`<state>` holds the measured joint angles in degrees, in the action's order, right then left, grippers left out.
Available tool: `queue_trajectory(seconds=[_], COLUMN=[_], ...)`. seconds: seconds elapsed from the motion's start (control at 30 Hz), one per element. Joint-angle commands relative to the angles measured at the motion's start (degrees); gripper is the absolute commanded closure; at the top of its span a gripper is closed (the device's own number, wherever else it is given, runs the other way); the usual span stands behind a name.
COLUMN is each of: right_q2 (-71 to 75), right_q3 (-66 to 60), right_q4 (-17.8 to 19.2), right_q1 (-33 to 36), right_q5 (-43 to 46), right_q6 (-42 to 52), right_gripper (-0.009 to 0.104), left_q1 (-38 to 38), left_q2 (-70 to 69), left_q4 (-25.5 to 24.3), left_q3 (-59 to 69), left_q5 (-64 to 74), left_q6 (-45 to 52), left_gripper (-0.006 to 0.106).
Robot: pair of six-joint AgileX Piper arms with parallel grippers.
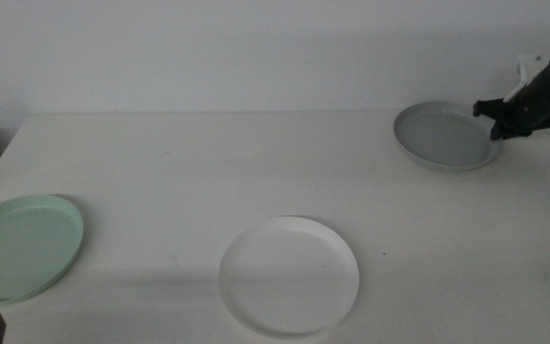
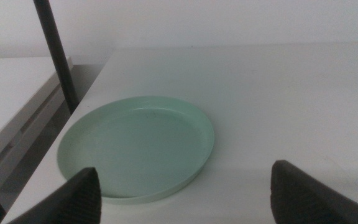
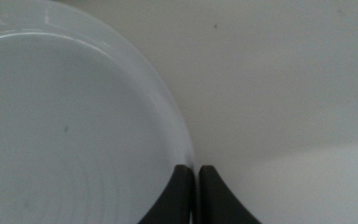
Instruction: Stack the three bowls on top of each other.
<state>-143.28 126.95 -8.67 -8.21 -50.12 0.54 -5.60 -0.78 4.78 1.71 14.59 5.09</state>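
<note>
The right wrist and middle views show the right gripper [image 3: 194, 177] pinching the grey bowl [image 3: 61, 124] rim; left gripper [image 2: 185, 186] wide by the half-cropped mint bowl [image 1: 17, 247].

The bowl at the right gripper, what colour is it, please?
Grey bowl; the middle view shows it best.

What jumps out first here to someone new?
The right hand at the table's far right, its jaws pinched shut on the rim of the grey bowl, which looks tilted. Next, the white bowl sitting alone at front centre, and the mint green bowl at the left edge. The left hand waits open near the green bowl, touching nothing.
</note>
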Motion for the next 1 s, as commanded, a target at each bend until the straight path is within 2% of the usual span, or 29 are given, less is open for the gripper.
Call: queue_trajectory(seconds=[0.0, 0.13, 0.3, 0.43, 0.6, 0.97], right_q2=[8.7, 20.28, 37.98, 49.24, 57.14, 54.22], right_q3=[-1.42, -17.76, -41.34, -54.22, -64.32, -68.63], right_q4=[-1.72, -5.55, -13.18, -16.32, -16.51, -17.14], right_q1=[0.47, 2.02, 6.45, 12.04, 20.72, 33.99], right_q5=[1.03, 7.18, 14.15, 16.08, 18.95, 26.61], right_q6=[0.06, 1.57, 5.63, 7.73, 6.4, 6.22], right_gripper=[0.096, 0.096, 0.096, 0.096, 0.096, 0.096], left_q1=[-0.05, -0.05, -0.05, -0.05, -0.05, -0.05], left_q2=[-0.76, -0.76, -0.76, -0.76, -0.76, -0.76], left_q4=[0.35, 0.35, 0.35, 0.35, 0.35, 0.35], left_q3=[-0.22, -0.22, -0.22, -0.22, -0.22, -0.22], left_q5=[-4.71, -4.71, -4.71, -4.71, -4.71, -4.71], left_q6=[-0.54, -0.54, -0.54, -0.54, -0.54, -0.54], left_gripper=[-0.004, -0.004, -0.004, -0.004, -0.004, -0.004])
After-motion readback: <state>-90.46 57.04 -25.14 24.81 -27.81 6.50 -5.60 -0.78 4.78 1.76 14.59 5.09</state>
